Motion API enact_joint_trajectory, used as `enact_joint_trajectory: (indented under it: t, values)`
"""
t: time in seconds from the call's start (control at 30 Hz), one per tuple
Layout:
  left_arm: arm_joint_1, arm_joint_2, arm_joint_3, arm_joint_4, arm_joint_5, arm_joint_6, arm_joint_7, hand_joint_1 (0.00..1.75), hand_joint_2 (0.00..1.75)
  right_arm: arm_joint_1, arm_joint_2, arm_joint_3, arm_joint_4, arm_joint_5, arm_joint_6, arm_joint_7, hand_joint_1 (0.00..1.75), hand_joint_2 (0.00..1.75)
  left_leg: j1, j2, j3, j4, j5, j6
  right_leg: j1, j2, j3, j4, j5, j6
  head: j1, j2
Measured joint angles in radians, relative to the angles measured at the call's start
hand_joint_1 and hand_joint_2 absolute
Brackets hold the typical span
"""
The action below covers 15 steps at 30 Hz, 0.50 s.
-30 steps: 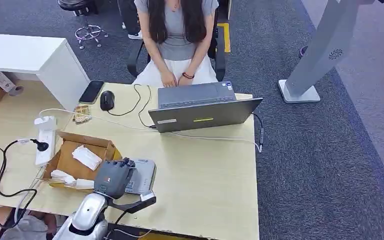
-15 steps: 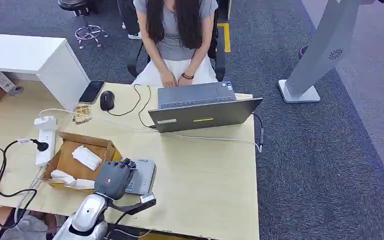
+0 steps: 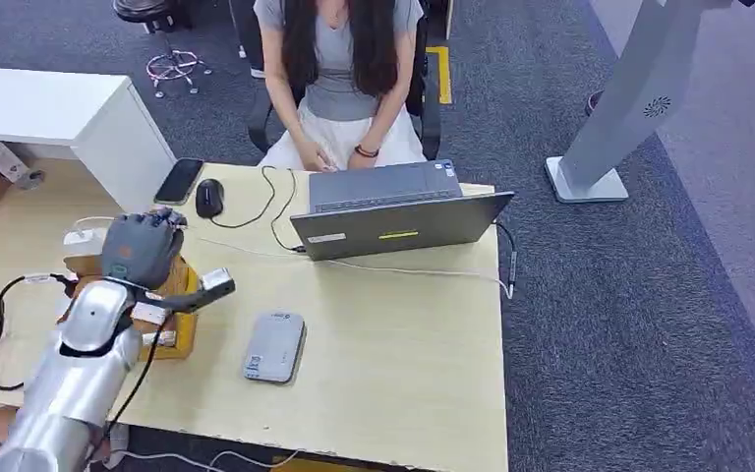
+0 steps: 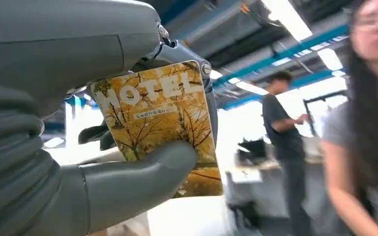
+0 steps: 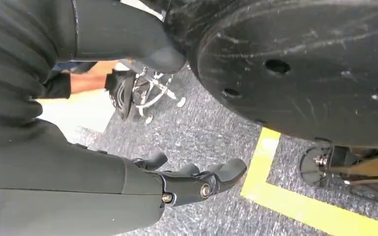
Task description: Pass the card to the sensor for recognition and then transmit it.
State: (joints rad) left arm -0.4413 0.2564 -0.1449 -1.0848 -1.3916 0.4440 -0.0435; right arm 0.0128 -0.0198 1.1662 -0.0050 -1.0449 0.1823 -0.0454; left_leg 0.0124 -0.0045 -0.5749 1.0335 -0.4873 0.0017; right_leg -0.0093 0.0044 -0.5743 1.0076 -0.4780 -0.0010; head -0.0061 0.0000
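Note:
My left hand [image 3: 141,248] is raised above the left part of the desk, over the cardboard box [image 3: 174,320]. In the left wrist view its thumb [image 4: 128,184] and fingers pinch a yellow card [image 4: 162,118] printed with autumn trees and the word HOTEL, held up facing the camera. The grey flat sensor [image 3: 274,346] lies bare on the desk to the right of the hand, well apart from it. In the right wrist view my right hand [image 5: 197,184] hangs over grey carpet, fingers apart and holding nothing.
A half-open laptop [image 3: 403,211] sits at the far side of the desk [image 3: 403,354], with a person [image 3: 339,69] seated behind it. A mouse [image 3: 208,197], a phone [image 3: 179,180], a power strip [image 3: 81,237] and cables lie at the left. A white cabinet [image 3: 49,108] stands far left.
My left hand has lifted off the sensor and swung up and to the left with the card, leaving the sensor uncovered. The person has leaned slightly.

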Motion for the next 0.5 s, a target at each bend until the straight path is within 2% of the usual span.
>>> enact_joint_trajectory:
  t: [0.1,0.5]
  values:
    - [-0.059,0.022,0.011,0.044,-0.006,0.002,0.000,1.75,1.75,-0.002,-0.006,0.006,-0.008,0.001,0.000,0.000,0.00,1.75,0.000,0.000,0.000,0.000,0.000,0.000,0.000,0.000,0.000,0.000,0.000,0.000,0.000,0.000]
    - [-0.214,0.063,0.015,0.217,-0.027,0.024,0.010,1.75,1.75,-0.008,-0.021,0.029,-0.028,0.016,-0.001,0.007,0.00,1.75,0.000,0.000,-0.001,0.000,0.000,0.000,0.000,0.000,-0.001,0.000,0.000,0.000,0.000,0.000]
